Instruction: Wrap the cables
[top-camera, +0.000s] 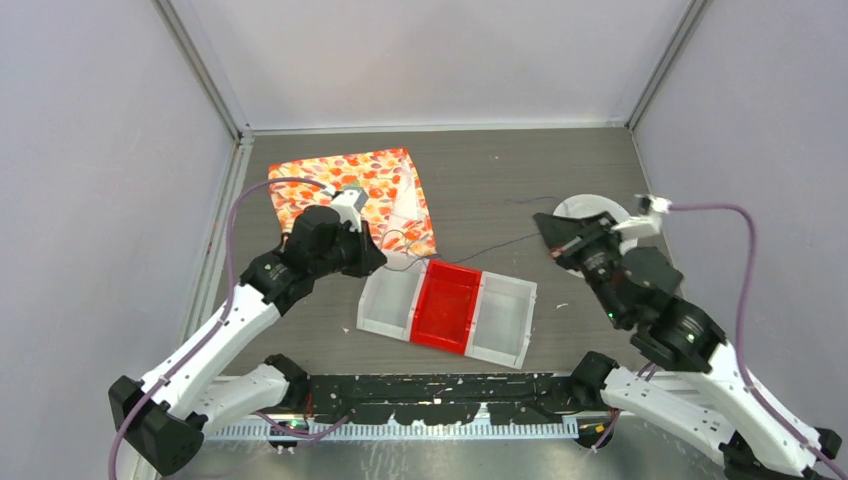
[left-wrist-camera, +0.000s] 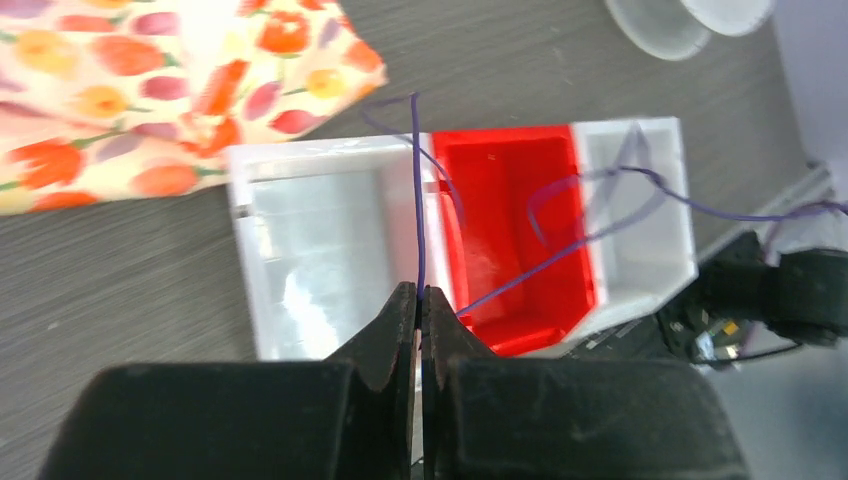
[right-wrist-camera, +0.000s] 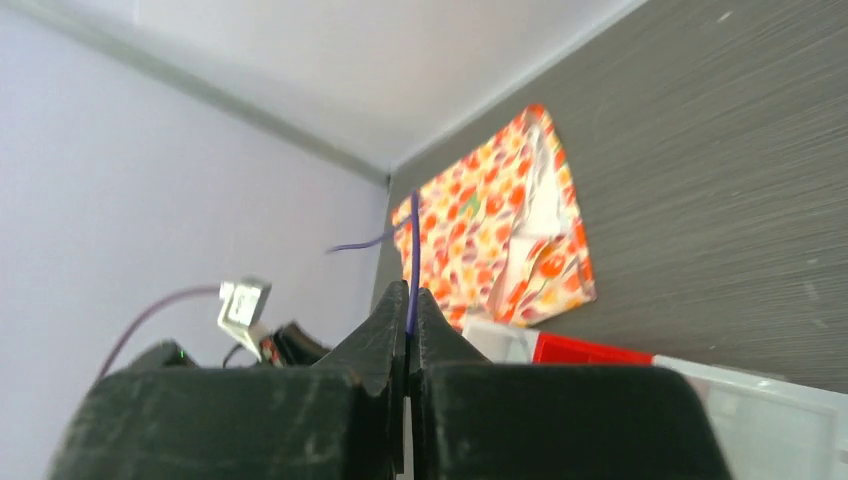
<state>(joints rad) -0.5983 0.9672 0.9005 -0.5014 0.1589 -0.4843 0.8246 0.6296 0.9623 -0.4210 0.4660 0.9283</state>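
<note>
The cable is a very thin dark blue-violet wire (top-camera: 505, 243) strung loosely between my two grippers above the table. My left gripper (top-camera: 377, 258) hangs over the left end of the tray, shut on one part of the cable (left-wrist-camera: 417, 200). From those fingertips the wire rises straight, and loose loops of it drift over the red compartment. My right gripper (top-camera: 545, 226) is raised at the right, shut on another part of the cable (right-wrist-camera: 413, 250), which stands up from between its tips. In the wrist views both left gripper (left-wrist-camera: 420, 296) and right gripper (right-wrist-camera: 410, 303) pinch the wire at the very tips.
A three-part tray (top-camera: 385, 300) with a red middle compartment (top-camera: 447, 305) lies at table centre. A floral orange cloth (top-camera: 355, 190) is spread at the back left. Behind my right gripper sits a white round spool (top-camera: 592, 207). Grey walls close in the table on three sides.
</note>
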